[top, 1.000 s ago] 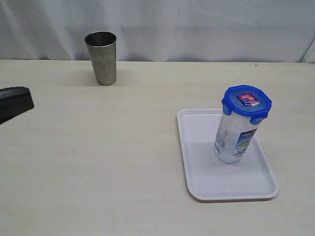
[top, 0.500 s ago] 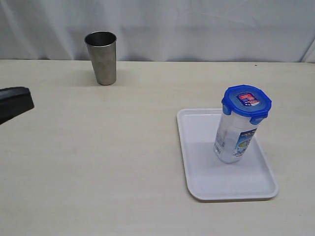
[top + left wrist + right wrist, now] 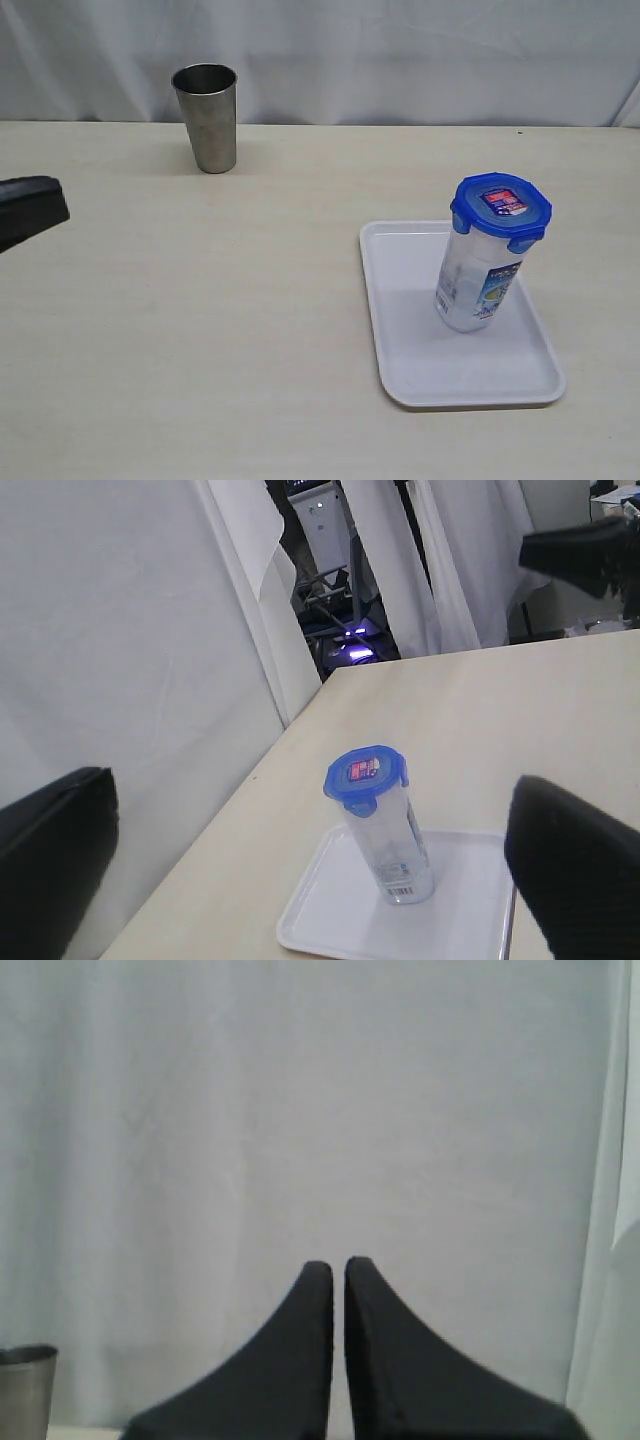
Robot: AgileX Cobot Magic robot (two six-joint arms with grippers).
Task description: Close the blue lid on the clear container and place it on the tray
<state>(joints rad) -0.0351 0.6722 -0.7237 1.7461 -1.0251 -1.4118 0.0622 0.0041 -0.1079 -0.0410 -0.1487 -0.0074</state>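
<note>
1. Placement looks done. The clear container (image 3: pixel 478 285) stands on its base on the tray (image 3: pixel 420 362), right of centre on the table (image 3: pixel 200 300), with the blue lid (image 3: pixel 501 207) seated on top. The flaps facing the exterior camera appear folded down; those on the far side cannot be checked.
2. The left gripper (image 3: pixel 310 780) has its jaws spread as wide as they go and nothing between them. It hangs at the left edge of the scene, well apart from the tray, looking across at the canister.
3. The right gripper (image 3: pixel 338 1270) has its jaws pressed together on nothing. It faces the curtain, and the steel cup (image 3: pixel 206 117) shows only at the corner of its view.
4. What remains is judged to be a clean finish – both arms should hold well off. The canister is tall and narrow, so a brush near the lid would likely tip it. If a flap proves loose, a press straight down from above would suit better than a sideways push.
5. Against the earlier exterior frames nothing differs – canister, lid, tray, cup and the dark left finger all sit where they were.
</note>
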